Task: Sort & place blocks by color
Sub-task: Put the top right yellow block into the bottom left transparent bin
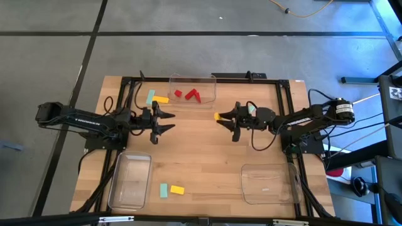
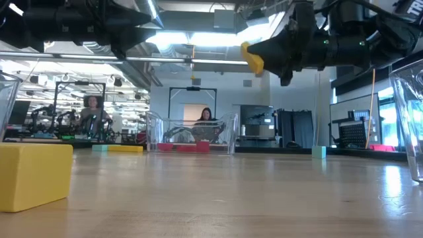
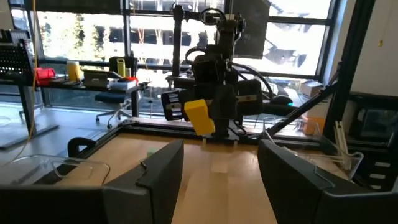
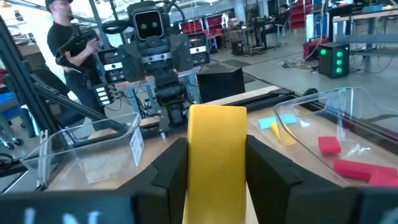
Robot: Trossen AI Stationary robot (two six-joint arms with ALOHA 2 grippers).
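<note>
My right gripper [image 1: 221, 118] hangs above the table's middle, shut on a yellow block [image 4: 216, 149], which also shows in the low view [image 2: 253, 58]. My left gripper [image 1: 164, 122] faces it from the left, open, with nothing between its fingers [image 3: 163, 177]. Red blocks [image 1: 190, 95] lie in the far clear tray [image 1: 212, 85]. A teal block [image 1: 151, 96] and a yellow block [image 1: 161, 99] lie flat left of that tray. Another teal [image 1: 164, 190] and yellow pair [image 1: 178, 189] lies near the front edge. One teal block [image 1: 252, 108] lies by the right arm. My right gripper pinches the yellow block by its two opposite side faces [image 4: 193, 163] between its two fingers. The fingers [image 4: 273, 177] lie level and point toward the table's left. The block's free end [image 2: 252, 59] sticks out past the fingertips, and it hangs well clear of the table.
Two clear trays with nothing in them stand at the front, one left [image 1: 130, 181] and one right [image 1: 269, 183]. Bare wood lies between the two grippers. A person [image 4: 65, 37] stands beyond the table's left side, and another [image 2: 206, 118] shows behind the far tray.
</note>
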